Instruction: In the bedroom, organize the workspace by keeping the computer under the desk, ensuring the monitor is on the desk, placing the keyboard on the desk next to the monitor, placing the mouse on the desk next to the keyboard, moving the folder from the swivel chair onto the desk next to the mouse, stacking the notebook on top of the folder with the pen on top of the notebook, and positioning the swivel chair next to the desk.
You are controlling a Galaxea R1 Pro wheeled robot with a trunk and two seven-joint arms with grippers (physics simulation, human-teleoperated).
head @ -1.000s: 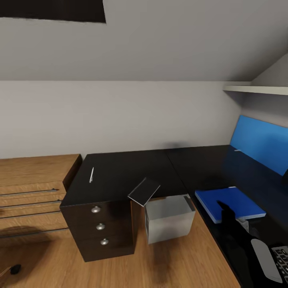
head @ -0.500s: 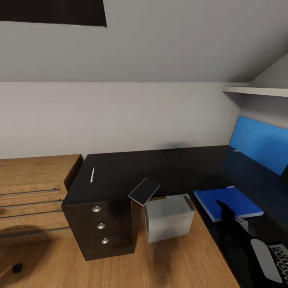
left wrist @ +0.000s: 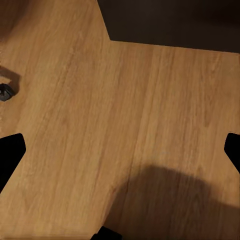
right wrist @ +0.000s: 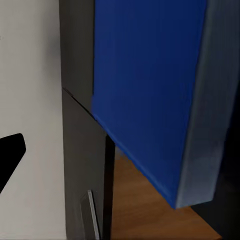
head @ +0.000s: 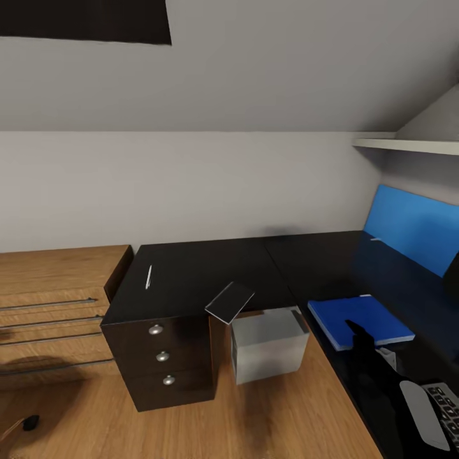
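The desk has a glossy black top, and its dark brown drawers carry round metal knobs. The floor is warm, smooth wood grain. The folder looks like matt blue plastic, perhaps card.

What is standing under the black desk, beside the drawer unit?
Under the desk stands the computer, a pale grey box on the wooden floor, right of the drawer unit. The desk top and the overhanging notebook cover its rear part.

desk | on top: pen, notebook overhanging edge, folder, keyboard
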